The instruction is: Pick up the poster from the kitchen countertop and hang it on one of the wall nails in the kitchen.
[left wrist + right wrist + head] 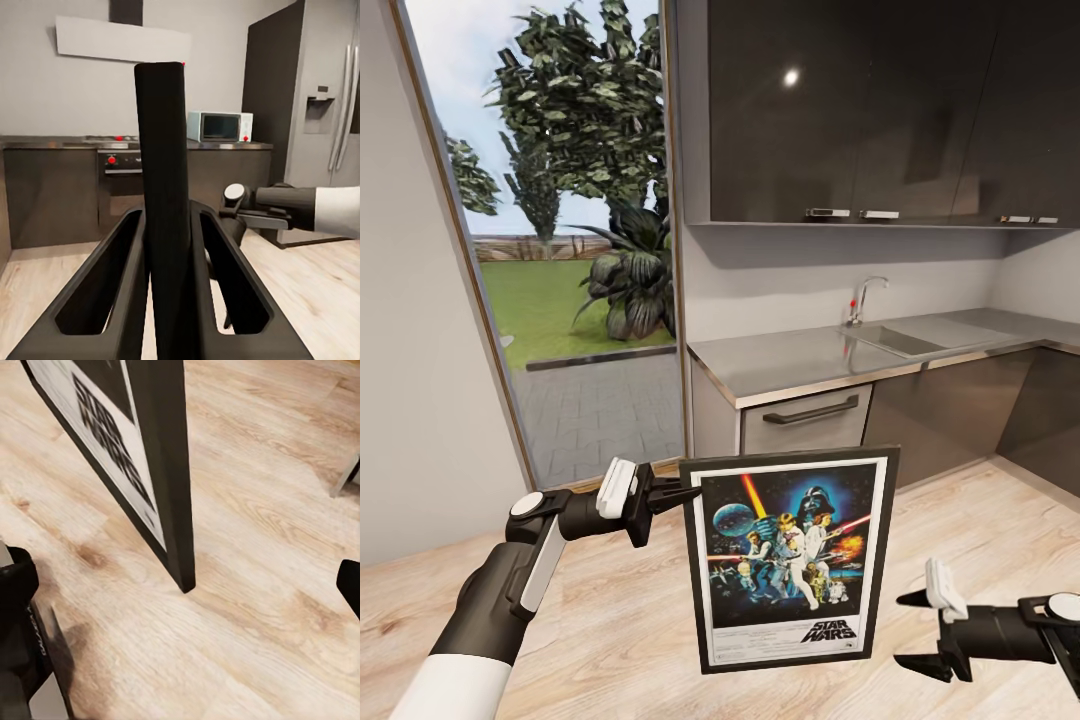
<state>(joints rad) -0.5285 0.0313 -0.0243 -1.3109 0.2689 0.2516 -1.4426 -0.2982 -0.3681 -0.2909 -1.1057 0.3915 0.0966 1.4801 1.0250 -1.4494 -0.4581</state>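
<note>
My left end effector (678, 497) pinches the black-framed rectangular Star Wars poster (788, 557) edge-on at the wrist cam; right end effector (912, 630) hangs wide open, holding nothing.

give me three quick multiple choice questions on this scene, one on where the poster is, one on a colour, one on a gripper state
1. Where is the poster?
A. flat on the kitchen countertop
B. held upright in the air by the left gripper
C. hanging on a wall

2. What colour is the poster's frame?
A. black
B. red
C. gold

3. How does the right gripper stand?
A. shut on the poster
B. shut on a cup
C. open, apart from the poster

Answers:
1 B, the left gripper pinches the frame's edge above the wooden floor, away from the kitchen countertop.
2 A, a black border rings the artwork.
3 C, its jaws are spread with nothing between them.
</note>
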